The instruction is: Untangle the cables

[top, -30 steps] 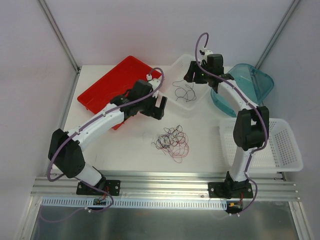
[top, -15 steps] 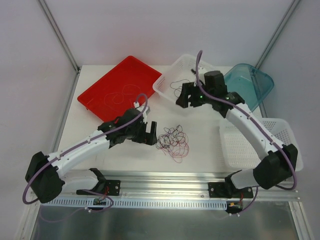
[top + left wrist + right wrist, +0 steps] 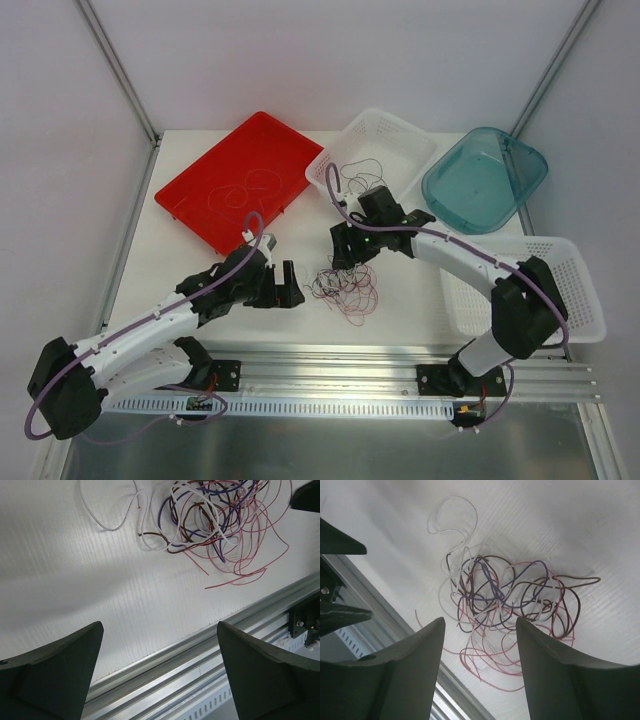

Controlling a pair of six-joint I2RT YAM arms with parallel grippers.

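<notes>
Top external view shows the tangled cables (image 3: 345, 285) on the tabletop (image 3: 400, 320) between both arms, just right of the wide-spread left fingers (image 3: 50, 672) and straight ahead of the right fingers (image 3: 560, 675), likewise apart and empty.

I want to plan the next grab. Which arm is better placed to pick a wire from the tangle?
Probably right. The right arm holds open jaws over the tangle, framing it; the left arm has its jaws beside it.
</notes>
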